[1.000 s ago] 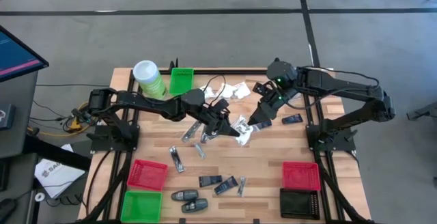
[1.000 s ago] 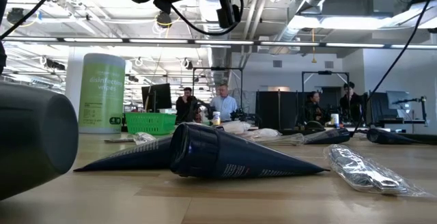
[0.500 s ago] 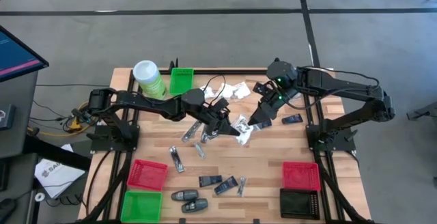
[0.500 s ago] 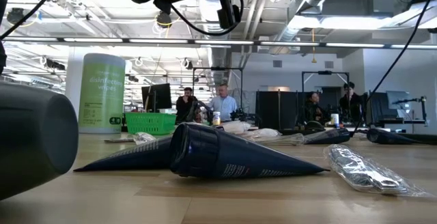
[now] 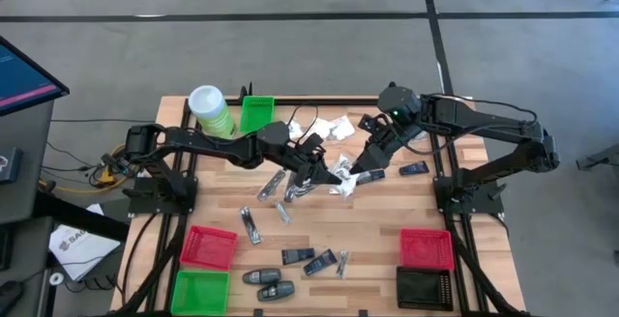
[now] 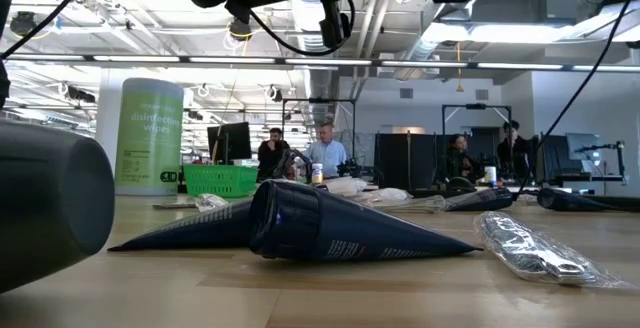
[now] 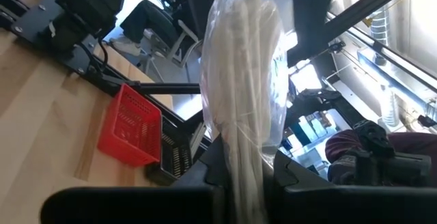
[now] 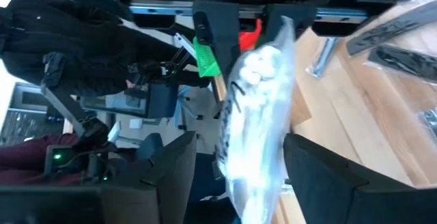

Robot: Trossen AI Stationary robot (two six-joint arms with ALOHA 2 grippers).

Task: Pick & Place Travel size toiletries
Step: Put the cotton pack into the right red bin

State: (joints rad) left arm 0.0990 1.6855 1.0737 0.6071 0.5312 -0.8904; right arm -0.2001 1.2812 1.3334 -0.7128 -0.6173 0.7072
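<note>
Around the green canister (image 5: pixel 210 110) at the far left corner, the wooden surface (image 5: pixel 377 230) keeps bare planks toward its middle right, while red bins (image 5: pixel 427 248) and other bins line the near edge. Beyond lies grey floor; the low view shows people at desks. A clear crinkly sachet (image 5: pixel 341 176) hangs mid-surface, right of the canister: the left pincer (image 5: pixel 314 175) is clamped on one end, the right pincer (image 5: pixel 360 178) straddles the other, fingers apart.

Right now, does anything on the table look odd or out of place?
Yes: one clear sachet hangs above mid-table between both tools. The left tool is shut on it while the right tool stands open around its other end.
</note>
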